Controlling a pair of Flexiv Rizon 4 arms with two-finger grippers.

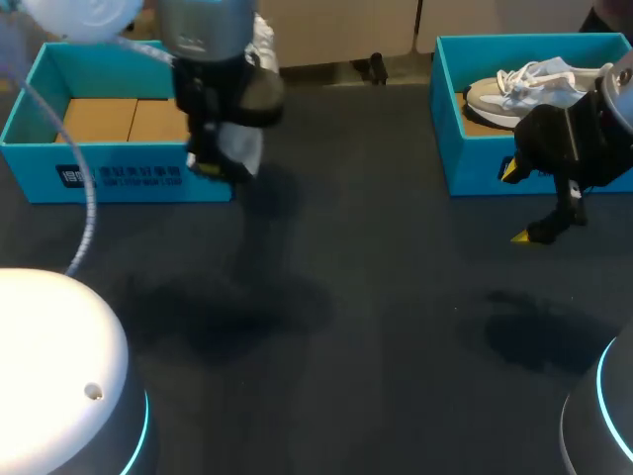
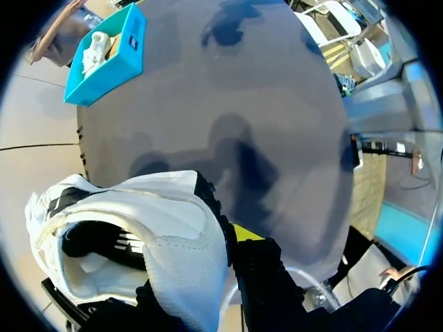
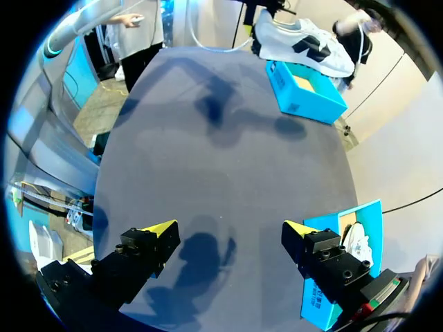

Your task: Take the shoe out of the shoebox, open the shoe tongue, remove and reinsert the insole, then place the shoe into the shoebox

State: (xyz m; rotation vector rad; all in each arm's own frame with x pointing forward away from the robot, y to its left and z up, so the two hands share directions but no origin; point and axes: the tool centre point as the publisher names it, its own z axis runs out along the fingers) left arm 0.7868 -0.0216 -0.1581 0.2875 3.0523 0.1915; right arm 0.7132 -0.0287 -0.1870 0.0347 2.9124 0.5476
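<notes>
Starting with the head view: the left gripper [image 1: 220, 158] has the white shoe [image 1: 245, 148] clamped between its fingers, up off the table [image 1: 376, 297], right over the end of the left shoebox [image 1: 40, 109]. The right gripper [image 1: 515, 204] hangs with its fingers spread wide and nothing between them. The right shoebox [image 1: 475, 173] sits just behind them, with a second shoe [image 1: 524, 89] inside.

Left wrist view: the shoe fills the space around the fingers. One yellow fingertip [image 2: 246, 233] presses on the outside of the upper, near the collar. The other is hidden by the shoe, probably inside the opening.

Right wrist view: there's only bare table between the spread fingers. Far ahead of them, the white shoe hangs in the air above its box.

Handling-wise, it looks light. The padded upper is soft and will likely squish or tilt in a pinch, while the sole is stiffer. The heel collar seems a decent hold. The tongue and insole are probably thin and floppy, so pinching them at an edge would be the way to go.
</notes>
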